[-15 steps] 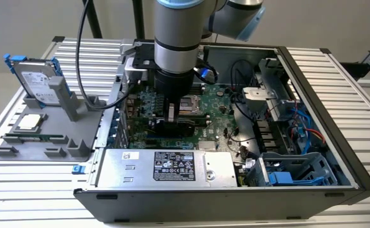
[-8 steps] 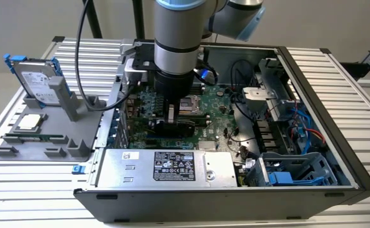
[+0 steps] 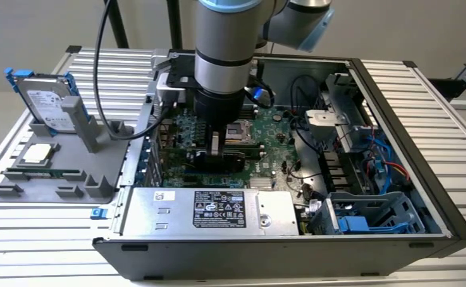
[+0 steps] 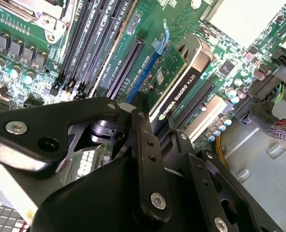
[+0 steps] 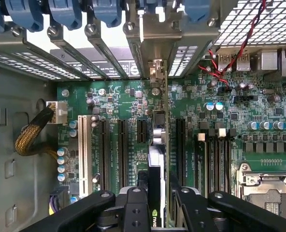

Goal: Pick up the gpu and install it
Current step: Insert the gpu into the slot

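The case (image 3: pixel 424 197) lies open on the table (image 3: pixel 456 107), its motherboard (image 5: pixel 119 104) exposed. The gripper (image 3: pixel 219 156) is lowered inside, clamped on the gpu (image 4: pixel 179 92), which is stood on edge in a slot (image 5: pixel 168 145).

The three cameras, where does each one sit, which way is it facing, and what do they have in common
Exterior view: off the arm, above the open computer case, looking down; the arm's grey column and the claw show over the motherboard.
First wrist view: rides by the wrist, looking along the claw down at the motherboard's slots; black claw links show.
Second wrist view: also by the wrist, looking obliquely past the claw.
Both wrist views share the gpu, standing edge-on over the slots.
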Robot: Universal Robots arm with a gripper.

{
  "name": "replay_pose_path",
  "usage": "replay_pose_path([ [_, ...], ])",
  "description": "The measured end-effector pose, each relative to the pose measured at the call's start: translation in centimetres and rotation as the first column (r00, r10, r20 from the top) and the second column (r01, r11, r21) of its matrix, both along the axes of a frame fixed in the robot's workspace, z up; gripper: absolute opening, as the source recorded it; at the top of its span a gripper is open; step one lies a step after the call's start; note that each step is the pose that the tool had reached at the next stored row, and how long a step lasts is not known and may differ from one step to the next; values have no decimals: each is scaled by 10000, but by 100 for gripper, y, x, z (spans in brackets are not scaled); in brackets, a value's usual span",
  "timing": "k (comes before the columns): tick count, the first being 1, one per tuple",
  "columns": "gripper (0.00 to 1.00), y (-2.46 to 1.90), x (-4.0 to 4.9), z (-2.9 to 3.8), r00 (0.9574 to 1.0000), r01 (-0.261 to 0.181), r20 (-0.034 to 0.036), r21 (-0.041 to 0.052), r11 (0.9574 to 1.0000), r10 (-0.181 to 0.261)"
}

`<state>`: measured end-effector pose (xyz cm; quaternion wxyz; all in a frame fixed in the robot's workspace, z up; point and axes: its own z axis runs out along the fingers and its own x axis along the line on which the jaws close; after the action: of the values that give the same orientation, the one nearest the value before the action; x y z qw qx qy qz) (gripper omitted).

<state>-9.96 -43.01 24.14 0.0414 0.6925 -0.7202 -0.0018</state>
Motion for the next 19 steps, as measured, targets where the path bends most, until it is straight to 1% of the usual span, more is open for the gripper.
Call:
replay_pose_path([
  [7, 0, -20, 2, -6, 10000, -74, -25, 47, 10000, 74],
  [10, 0, -26, -2, 1, 9999, -116, -37, 37, 9999, 116],
  [16, 0, -27, -1, -1, 9999, -139, -30, 38, 9999, 139],
  [19, 0, -28, 0, -40, 9999, -142, -36, 25, 9999, 142],
])
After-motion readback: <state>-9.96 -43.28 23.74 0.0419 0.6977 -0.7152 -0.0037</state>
